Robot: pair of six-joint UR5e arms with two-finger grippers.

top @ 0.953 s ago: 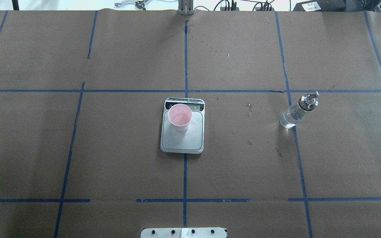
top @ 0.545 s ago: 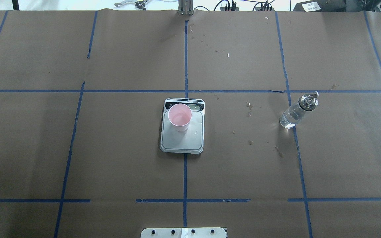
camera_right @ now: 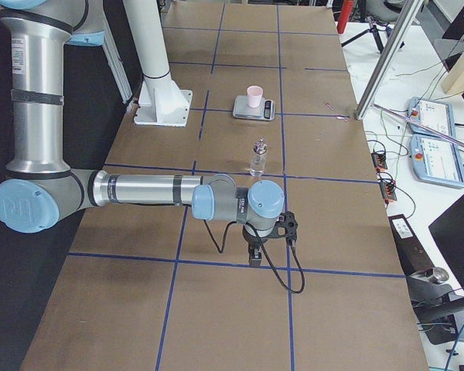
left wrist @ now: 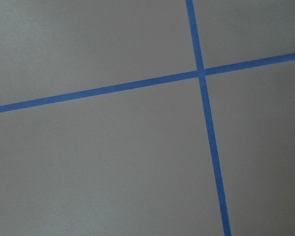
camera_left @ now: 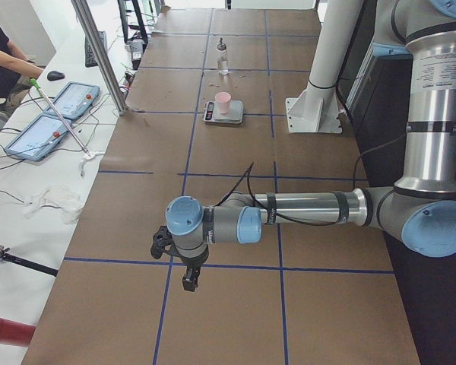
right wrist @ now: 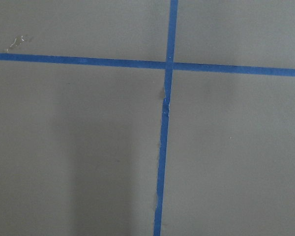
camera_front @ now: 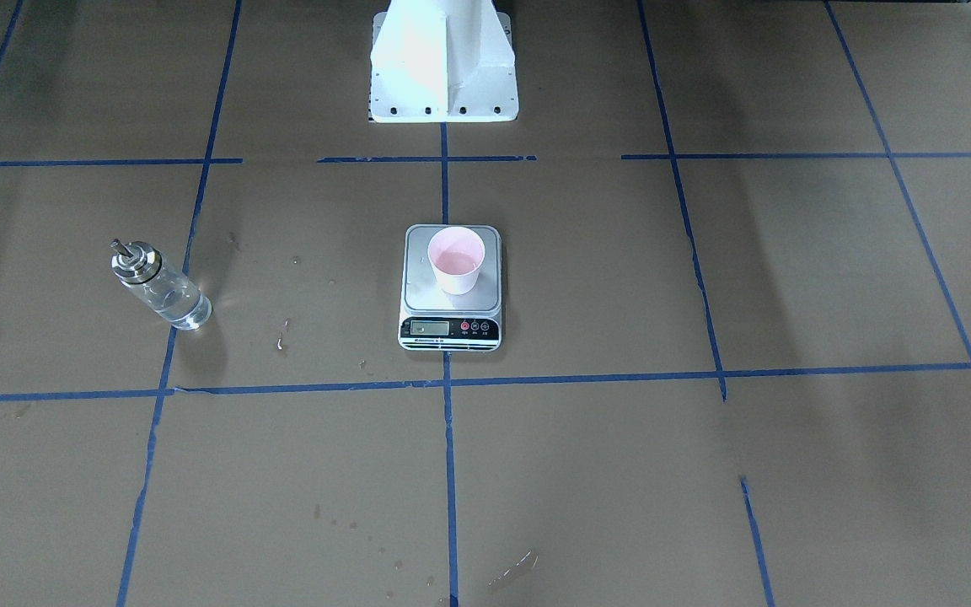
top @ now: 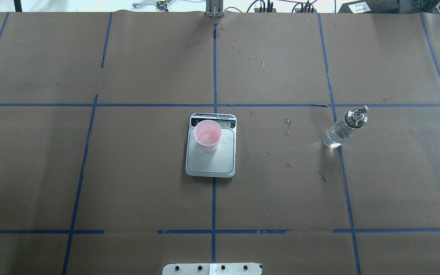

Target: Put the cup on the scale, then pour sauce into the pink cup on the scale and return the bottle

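The pink cup [top: 207, 135] stands upright on the far part of the silver scale [top: 209, 163] at the table's middle, also in the front view [camera_front: 456, 261]. The clear glass bottle [top: 341, 130] with a metal cap and spout stands upright on the paper to the right, on a blue tape line, with clear sauce [top: 333, 139] in its lower part. It stands free, with no gripper near it. My left gripper [camera_left: 188, 278] shows only in the left side view, far from the scale. My right gripper [camera_right: 254, 255] shows only in the right side view, well away from the bottle [camera_right: 257, 158]. I cannot tell whether either is open or shut.
Brown paper with a blue tape grid covers the table. Wet drops [top: 288, 126] lie between the scale and the bottle. The white robot pedestal [camera_front: 443, 59] stands behind the scale. A metal post [camera_left: 99, 53] and tablets [camera_left: 68, 99] stand along the operators' side.
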